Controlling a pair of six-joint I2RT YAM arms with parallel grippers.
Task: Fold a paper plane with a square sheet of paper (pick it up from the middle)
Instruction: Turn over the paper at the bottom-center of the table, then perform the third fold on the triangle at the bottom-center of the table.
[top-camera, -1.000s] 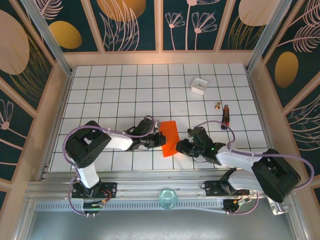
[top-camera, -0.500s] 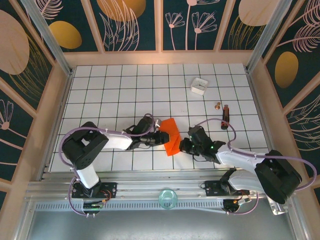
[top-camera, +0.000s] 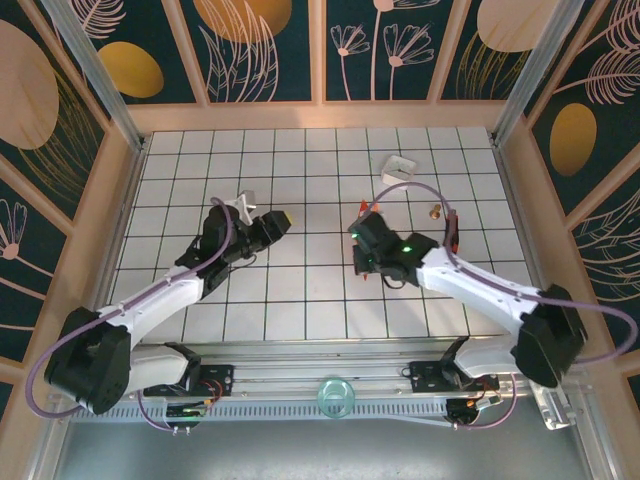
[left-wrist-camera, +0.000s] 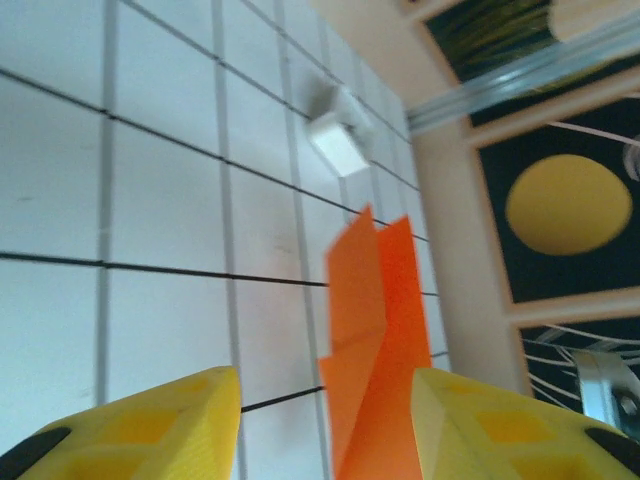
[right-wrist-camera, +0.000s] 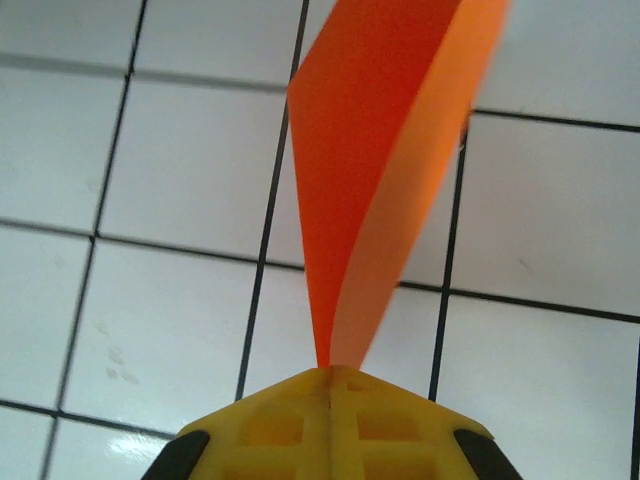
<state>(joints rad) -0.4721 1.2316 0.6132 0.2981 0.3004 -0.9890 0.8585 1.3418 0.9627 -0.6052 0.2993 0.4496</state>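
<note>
- Table (top-camera: 200, 170): white surface with a black grid, enclosed by low tan walls. Both arms reach out over it from the near edge.
- Left arm (top-camera: 160, 295): extends diagonally from the near left corner toward the middle of the grid.
- Right arm (top-camera: 480, 285): extends from the near right corner toward the middle, with a green light showing near its wrist.
- Left hand (left-wrist-camera: 322, 400): jaws stand wide apart and grip nothing. In the left wrist view the orange paper appears in the gap between the yellow fingers (left-wrist-camera: 150, 420), closer to the right-side one. Contact with that finger cannot be determined.
- Right hand (right-wrist-camera: 330, 372): jaws are pressed together, pinching the narrow end of the paper at the fingertips.
- Square sheet of paper (right-wrist-camera: 385, 180): bright orange-red, folded into a slim creased shape of two layers. It sticks out forward from the right hand and widens away from the pinch. It is held over the tiles near the table's middle, between the two hands.
- Small white box (top-camera: 398, 167): sits on the far right part of the grid, well apart from both hands.
- Slim red-and-black item (top-camera: 452, 240): lies on the right side, partly behind the right arm's cable.
- Small brass-coloured piece (top-camera: 435, 211): lies just beside that item, on its left.
</note>
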